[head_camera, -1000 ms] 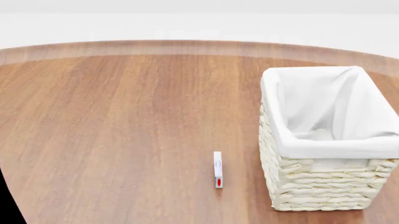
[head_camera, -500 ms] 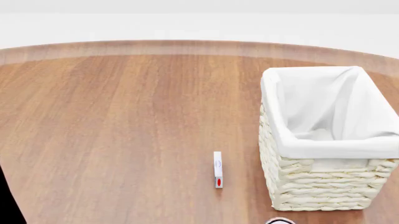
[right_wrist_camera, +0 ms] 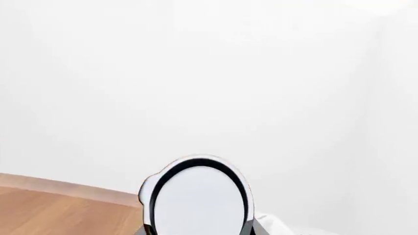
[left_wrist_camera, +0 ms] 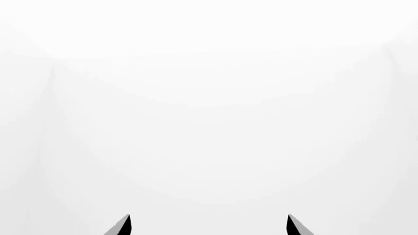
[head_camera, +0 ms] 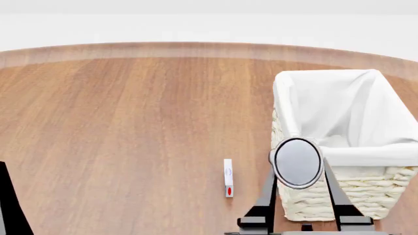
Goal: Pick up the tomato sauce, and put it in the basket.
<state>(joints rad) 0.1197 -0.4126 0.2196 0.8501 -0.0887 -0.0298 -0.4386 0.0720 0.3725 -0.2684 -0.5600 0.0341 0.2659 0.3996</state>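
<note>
My right gripper [head_camera: 298,171] is shut on the tomato sauce [head_camera: 298,162], held up end-on in front of the near left corner of the basket [head_camera: 372,154]. Only the can's grey lid with its dark rim shows; its label is hidden. The lid also fills the bottom of the right wrist view [right_wrist_camera: 199,200], between the gripper's fingers. The basket is tall cream wicker with white cloth lining and stands at the right of the table. My left gripper [left_wrist_camera: 209,226] is open and empty, facing a blank white background; a dark part of it shows at the head view's bottom left [head_camera: 10,208].
A small white box with a red mark [head_camera: 228,177] lies on the brown wooden table [head_camera: 130,127], left of the basket. The table's curved far edge runs across the back, with a white wall behind it.
My right gripper has risen into the head view from the bottom edge, carrying the can up in front of the basket. The left arm's dark part has edged in at the bottom left.
</note>
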